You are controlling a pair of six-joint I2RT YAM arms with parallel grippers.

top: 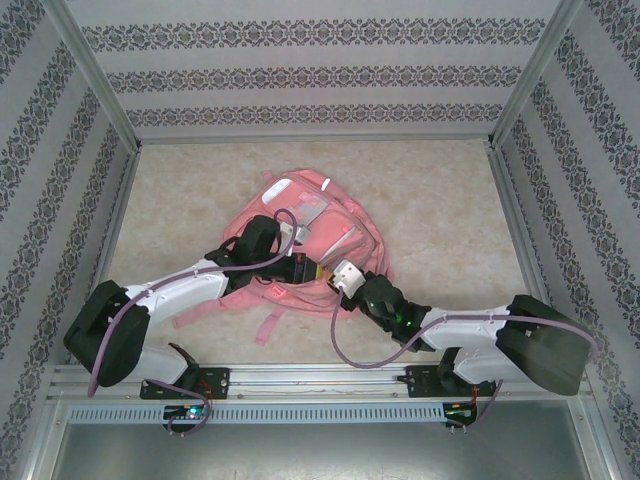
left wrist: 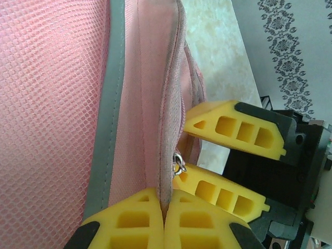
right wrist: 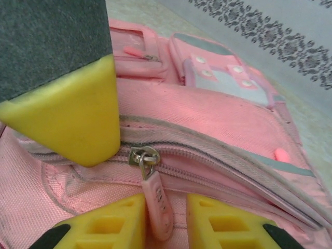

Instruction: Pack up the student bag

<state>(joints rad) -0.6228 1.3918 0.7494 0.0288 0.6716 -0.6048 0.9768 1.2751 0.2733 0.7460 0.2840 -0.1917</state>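
Note:
The pink student bag (top: pixel 322 215) lies flat in the middle of the table, front pockets up. My left gripper (left wrist: pixel 165 207) is shut on the bag's pink zip seam (left wrist: pixel 168 104), pinching the fabric edge between its yellow fingers. My right gripper (right wrist: pixel 165 218) is just beside it at the same seam. Its jaws stand apart, with the pink zip pull (right wrist: pixel 158 199) hanging between them, touching the left finger and clear of the right one. The metal slider (right wrist: pixel 142 155) sits just above. In the top view the left gripper (top: pixel 303 268) and the right gripper (top: pixel 338 280) meet over the bag.
A shoulder strap (top: pixel 268 325) trails off the bag toward the near edge. Beige marbled tabletop (top: pixel 450 220) surrounds the bag, closed in by patterned walls (top: pixel 300 80) at the back and sides. A metal rail (top: pixel 320 378) runs along the front by the arm bases.

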